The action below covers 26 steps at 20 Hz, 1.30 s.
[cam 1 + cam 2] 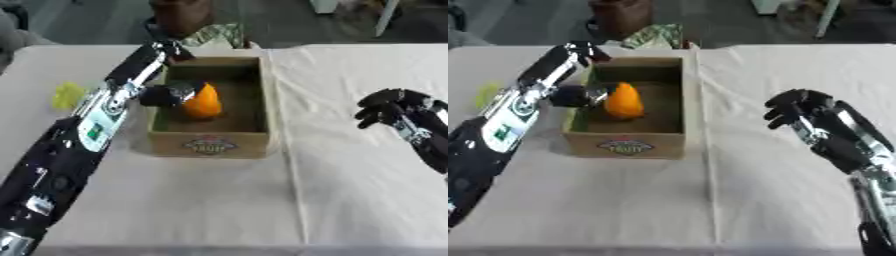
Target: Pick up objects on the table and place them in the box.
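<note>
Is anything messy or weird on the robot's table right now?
Nothing looks spilled or broken. One small yellow-green thing lies on the table, outside the box, on its left. The left hand is just off an orange object inside the box. The right hand hangs curled, holding nothing.

Left hand (pixel 168 94) curled — right hand (pixel 798 111) curled, hovering.

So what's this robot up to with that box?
Its left hand is inside the cardboard box, fingers just off an orange object that sits low in the box. A small yellow thing lies on the table to the box's left. The right hand hovers curled, holding nothing.
</note>
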Tool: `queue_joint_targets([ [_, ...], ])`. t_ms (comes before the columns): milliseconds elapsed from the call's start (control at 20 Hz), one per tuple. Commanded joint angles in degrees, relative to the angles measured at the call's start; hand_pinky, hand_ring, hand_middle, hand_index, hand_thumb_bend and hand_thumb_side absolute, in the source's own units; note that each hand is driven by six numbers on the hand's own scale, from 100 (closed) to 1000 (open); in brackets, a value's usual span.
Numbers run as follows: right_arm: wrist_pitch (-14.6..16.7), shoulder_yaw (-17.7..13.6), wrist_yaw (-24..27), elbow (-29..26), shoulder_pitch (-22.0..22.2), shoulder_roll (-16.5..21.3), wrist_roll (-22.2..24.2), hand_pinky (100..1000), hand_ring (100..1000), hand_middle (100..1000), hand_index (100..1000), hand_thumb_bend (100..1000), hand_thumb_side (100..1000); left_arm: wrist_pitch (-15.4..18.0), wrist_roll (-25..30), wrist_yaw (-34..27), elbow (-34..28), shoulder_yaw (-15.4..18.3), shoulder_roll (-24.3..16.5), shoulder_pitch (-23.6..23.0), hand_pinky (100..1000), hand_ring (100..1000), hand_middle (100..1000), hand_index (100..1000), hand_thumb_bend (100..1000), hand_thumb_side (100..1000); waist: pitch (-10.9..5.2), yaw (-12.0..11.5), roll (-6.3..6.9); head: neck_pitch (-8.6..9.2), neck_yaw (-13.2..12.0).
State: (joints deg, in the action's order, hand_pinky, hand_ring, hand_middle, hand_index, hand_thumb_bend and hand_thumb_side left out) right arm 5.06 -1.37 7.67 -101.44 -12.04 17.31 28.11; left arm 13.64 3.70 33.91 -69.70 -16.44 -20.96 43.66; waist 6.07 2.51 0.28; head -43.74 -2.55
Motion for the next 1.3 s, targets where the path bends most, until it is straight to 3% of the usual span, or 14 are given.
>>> queue_joint_targets([
  [50, -0.01, -0.50, 0.09, -0.60, -0.19, 0.72, -0.23, 617, 667, 671, 712, 100, 492, -0.76, -0.45, -2.45, -3.90, 1.54, -3.55, 0.09, 685, 729, 692, 791, 381, 738, -0.85, -0.93, 0.12, 0.36, 0.80],
  [100, 0.00, -0.64, 0.03, -0.59, -0.06, 0.86, -0.36, 617, 667, 671, 712, 100, 492, -1.02, -0.87, -2.64, -5.22, 2.62, -4.82, -0.65, 678, 708, 672, 788, 265, 655, -0.89, -1.35, 0.19, 0.30, 1.18],
  [150, 0.04, -0.74, -0.02, -0.58, 0.04, 0.98, -0.47, 617, 667, 671, 712, 100, 492, -1.61, -0.90, -2.48, -6.61, 3.60, -6.19, -1.41, 677, 707, 671, 788, 255, 652, -0.92, -1.57, 0.24, 0.27, 1.37],
  [200, 0.05, -0.85, -0.10, -0.55, 0.18, 1.12, -0.59, 617, 667, 671, 712, 100, 492, -2.34, -0.62, -2.05, -7.40, 4.65, -7.59, -2.25, 675, 700, 663, 783, 192, 595, -0.97, -1.90, 0.34, 0.23, 1.67],
  [250, 0.07, -0.89, -0.15, -0.54, 0.25, 1.19, -0.65, 617, 667, 671, 712, 100, 492, -3.18, -0.18, -1.43, -8.07, 5.52, -9.05, -2.85, 675, 700, 663, 783, 192, 595, -1.00, -2.01, 0.39, 0.21, 1.74],
  [500, 0.09, -0.73, -0.17, -0.54, 0.14, 1.14, -0.48, 617, 667, 670, 712, 100, 492, -6.48, 3.53, 2.61, -6.92, 7.46, -16.42, -5.51, 693, 709, 664, 786, 100, 404, -0.97, -2.06, 0.48, 0.28, 1.87],
  [550, 0.10, -0.72, -0.18, -0.53, 0.14, 1.17, -0.47, 617, 667, 670, 712, 100, 492, -6.63, 4.34, 3.36, -6.19, 7.87, -17.60, -5.91, 693, 709, 664, 786, 100, 404, -0.94, -1.96, 0.46, 0.26, 1.79],
  [600, 0.11, -0.73, -0.19, -0.52, 0.17, 1.20, -0.47, 617, 667, 670, 712, 100, 492, -6.84, 5.01, 4.12, -5.22, 8.37, -18.50, -6.32, 697, 704, 648, 779, 100, 295, -0.93, -1.91, 0.48, 0.19, 1.71],
  [650, 0.11, -0.73, -0.19, -0.52, 0.19, 1.20, -0.47, 617, 666, 670, 712, 100, 492, -6.91, 5.32, 4.99, -4.07, 8.83, -18.96, -6.54, 696, 701, 645, 777, 103, 353, -0.93, -1.86, 0.50, 0.15, 1.64],
  [850, 0.10, -0.64, -0.13, -0.56, 0.13, 1.10, -0.35, 617, 666, 669, 712, 100, 492, -6.54, 4.59, 8.83, 1.84, 9.87, -18.47, -6.66, 701, 705, 649, 775, 114, 286, -0.91, -1.61, 0.50, 0.11, 1.82],
  [1100, 0.11, -0.71, -0.11, -0.58, 0.14, 1.11, -0.40, 617, 666, 669, 712, 100, 493, -4.01, 4.20, 13.45, 8.53, 10.29, -17.12, -5.87, 712, 718, 668, 789, 186, 321, -0.84, -1.34, 0.47, 0.07, 1.77],
  [1300, 0.07, -0.59, -0.06, -0.63, 0.04, 1.03, -0.25, 617, 666, 669, 712, 100, 492, -4.01, 1.54, 17.52, 12.61, 11.58, -15.49, -5.06, 711, 720, 681, 793, 209, 325, -0.73, -1.09, 0.47, 0.07, 1.86],
])
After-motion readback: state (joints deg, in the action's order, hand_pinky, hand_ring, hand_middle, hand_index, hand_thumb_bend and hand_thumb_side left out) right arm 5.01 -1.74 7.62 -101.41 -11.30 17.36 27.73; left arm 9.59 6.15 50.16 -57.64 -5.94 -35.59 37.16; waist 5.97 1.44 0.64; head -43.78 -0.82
